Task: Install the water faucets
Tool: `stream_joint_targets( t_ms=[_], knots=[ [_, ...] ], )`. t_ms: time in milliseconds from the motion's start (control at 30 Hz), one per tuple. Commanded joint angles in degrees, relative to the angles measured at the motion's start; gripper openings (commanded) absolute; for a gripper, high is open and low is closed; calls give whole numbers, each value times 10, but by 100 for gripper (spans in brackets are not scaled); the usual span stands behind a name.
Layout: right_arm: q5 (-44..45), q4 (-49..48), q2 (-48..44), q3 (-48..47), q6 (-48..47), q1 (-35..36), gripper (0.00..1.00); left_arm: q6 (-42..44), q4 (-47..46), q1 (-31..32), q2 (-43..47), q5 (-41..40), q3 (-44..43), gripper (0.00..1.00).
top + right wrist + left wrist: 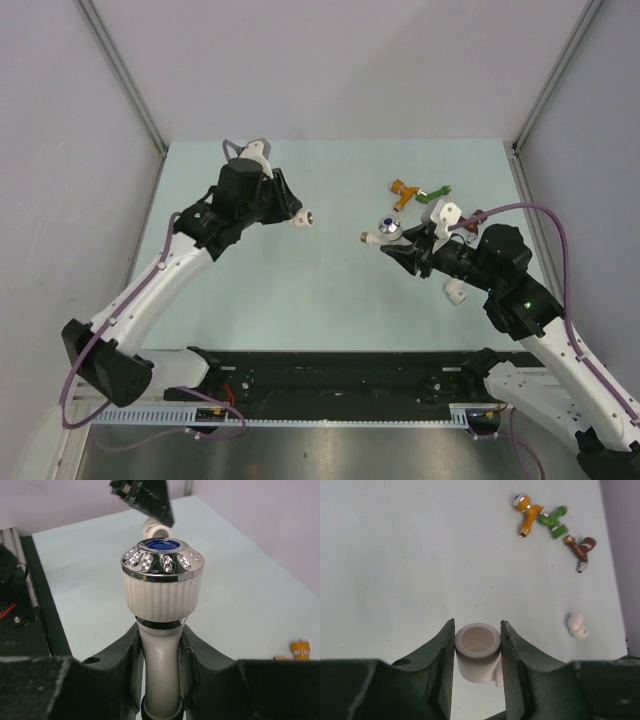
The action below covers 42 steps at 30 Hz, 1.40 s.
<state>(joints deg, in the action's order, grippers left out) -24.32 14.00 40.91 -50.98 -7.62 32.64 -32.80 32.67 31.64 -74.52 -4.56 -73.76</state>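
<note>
The white faucet sits in the right gripper. Its pale stem is pinched between the 2 fingers and its ribbed collar and silvery, blue-centred knob stand just past the fingertips. The jaws are closed to the width of the stem, so the grip is narrow and firm. The faucet's long axis runs out along the fingers, away from the wrist. Its threaded end is not visible in the wrist view, so I cannot tell which way that end faces.

Straight ahead of the knob, apart from it, hangs the left gripper, pointing back toward the right 1. It is clamped partway shut on a short white pipe connector, whose open mouth faces away from the left palm. The coming move seems to turn on lining up the faucet's axis with that bore. In the top view the 2 parts face each other over the table with a clear gap between them, and each arm is about equally far from it.

Behind the right gripper, toward its outer side, the orange faucet, the green faucet and the dark red faucet lie in a loose row. A spare connector lies nearer that wrist, so the right arm is the closer 1 for them.
</note>
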Motion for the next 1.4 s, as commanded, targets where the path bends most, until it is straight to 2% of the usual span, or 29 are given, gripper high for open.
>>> stream_joint_targets(
  t_ms=[0, 67, 233, 433, 600, 900, 1267, 1367],
  knots=[
    [-80, -85, 11, -4, -151, 52, 0, 16, -3, -8, 61, 34, -44, 0],
    [-111, -90, 18, -4, -232, 70, 0, 18, 5, -8, 75, 58, -50, 0],
    [-143, -134, 49, -4, -314, 109, 0, 47, 32, -8, 110, 86, -72, 0],
    [-92, -201, 73, -5, -378, 156, 0, 99, 39, -8, 125, 134, -88, 0],
    [-77, -231, 83, -9, -414, 161, 0, 127, 32, -6, 136, 159, -97, 0],
    [-65, -238, 112, -30, -481, 174, 0, 178, 33, 19, 159, 126, -109, 0],
    [-19, -298, 117, -32, -519, 202, 0, 193, 50, 83, 161, -29, -138, 0],
    [-16, -309, 120, -32, -519, 202, 0, 193, 49, 93, 164, -47, -139, 0]
  ],
)
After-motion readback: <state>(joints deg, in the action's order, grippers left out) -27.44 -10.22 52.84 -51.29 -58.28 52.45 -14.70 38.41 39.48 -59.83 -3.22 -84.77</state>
